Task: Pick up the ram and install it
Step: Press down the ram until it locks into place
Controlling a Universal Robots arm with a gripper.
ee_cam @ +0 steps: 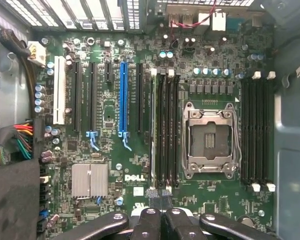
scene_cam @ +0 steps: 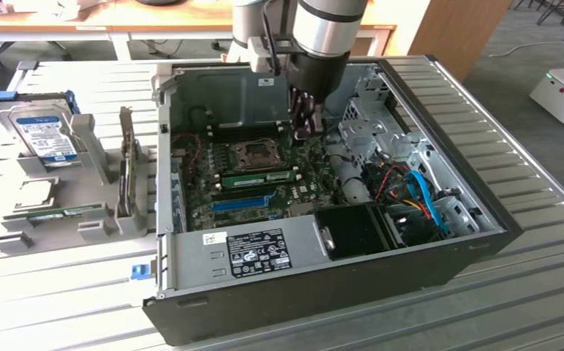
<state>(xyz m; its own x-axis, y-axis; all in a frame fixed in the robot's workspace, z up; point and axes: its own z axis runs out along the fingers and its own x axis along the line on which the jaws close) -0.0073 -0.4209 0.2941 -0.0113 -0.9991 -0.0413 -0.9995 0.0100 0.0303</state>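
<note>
The ram [scene_cam: 260,178] is a long green stick standing on edge in a black memory slot beside the processor socket [scene_cam: 259,152], inside the open computer case [scene_cam: 457,248]. From the wrist view the ram [ee_cam: 153,130] shows as a thin pale strip in the slot bank. My gripper [scene_cam: 303,134] hangs inside the case above the motherboard, just beyond the ram's far end. Its fingers are shut together with nothing between them, and the gripper [ee_cam: 158,196] tips sit over the end of the slot bank.
A blue expansion slot [ee_cam: 122,100] runs parallel to the memory slots. A grey fixture [scene_cam: 86,183] at the exterior view's left holds a silver hard drive [scene_cam: 47,135] and a thin green board [scene_cam: 65,213]. Cables and a black fan duct [scene_cam: 360,230] crowd the case's near right.
</note>
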